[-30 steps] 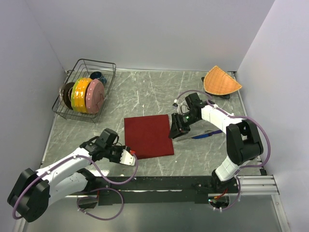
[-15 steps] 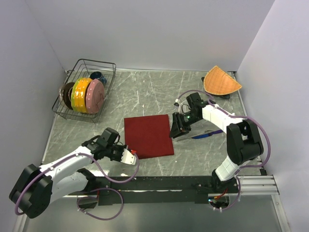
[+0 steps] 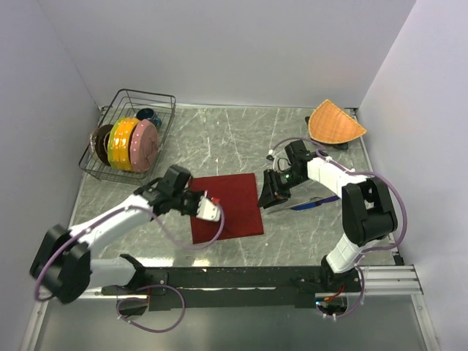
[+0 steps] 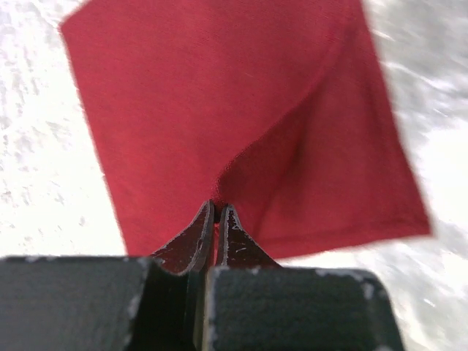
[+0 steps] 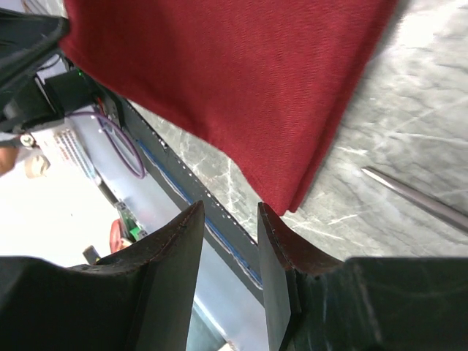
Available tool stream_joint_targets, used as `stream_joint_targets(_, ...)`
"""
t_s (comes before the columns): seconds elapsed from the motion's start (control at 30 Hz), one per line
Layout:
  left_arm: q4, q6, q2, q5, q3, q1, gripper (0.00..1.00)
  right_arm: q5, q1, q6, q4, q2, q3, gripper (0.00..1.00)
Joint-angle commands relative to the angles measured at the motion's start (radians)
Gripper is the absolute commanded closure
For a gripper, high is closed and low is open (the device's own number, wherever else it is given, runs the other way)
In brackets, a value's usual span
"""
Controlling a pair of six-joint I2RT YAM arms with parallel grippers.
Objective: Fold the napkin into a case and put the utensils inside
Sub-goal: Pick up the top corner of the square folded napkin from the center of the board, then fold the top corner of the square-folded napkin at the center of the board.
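The dark red napkin [image 3: 238, 191] lies flat in the middle of the table. My left gripper [image 3: 213, 213] hovers over its left half, shut on a pinch of the cloth's upper layer. In the left wrist view the napkin [image 4: 219, 95] rises in a ridge to the left gripper [image 4: 216, 208]. My right gripper [image 3: 268, 196] stands open at the napkin's right edge, holding nothing. In the right wrist view the right gripper [image 5: 229, 206] is just off a napkin [image 5: 241, 73] corner. A slim silver utensil handle [image 5: 417, 194] lies beside it. The blue knife [image 3: 313, 205] shows under the right arm.
A wire dish rack [image 3: 162, 102] with coloured plates stands at the back left. An orange woven mat [image 3: 335, 123] sits at the back right. The black front rail [image 3: 256, 278] runs along the near edge of the table.
My left gripper has shut and moved up and to the right, from off the napkin's near left corner to over the cloth, taking a layer with it. The right arm has hardly moved.
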Motion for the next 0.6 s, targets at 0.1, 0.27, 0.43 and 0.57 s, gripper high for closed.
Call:
stream_joint_targets(0.1, 0.153, -0.097, 0.237, 0.042, 0.213, -0.002, 0.99, -0.014, -0.075, 0.004, 0.005, 0.009, 0.038, 0.56)
stream_joint_targets(0.27, 0.195, -0.129, 0.388, 0.037, 0.317, -0.002, 0.99, -0.016, -0.118, -0.005, -0.004, 0.01, 0.035, 0.56)
stream_joint_targets(0.43, 0.233, -0.172, 0.501, 0.026, 0.415, -0.004, 0.99, -0.017, -0.15, -0.014, -0.012, 0.01, 0.025, 0.56)
stream_joint_targets(0.57, 0.232, -0.172, 0.563, 0.031, 0.48, -0.007, 0.99, -0.017, -0.159, -0.016, -0.018, 0.01, 0.019, 0.55)
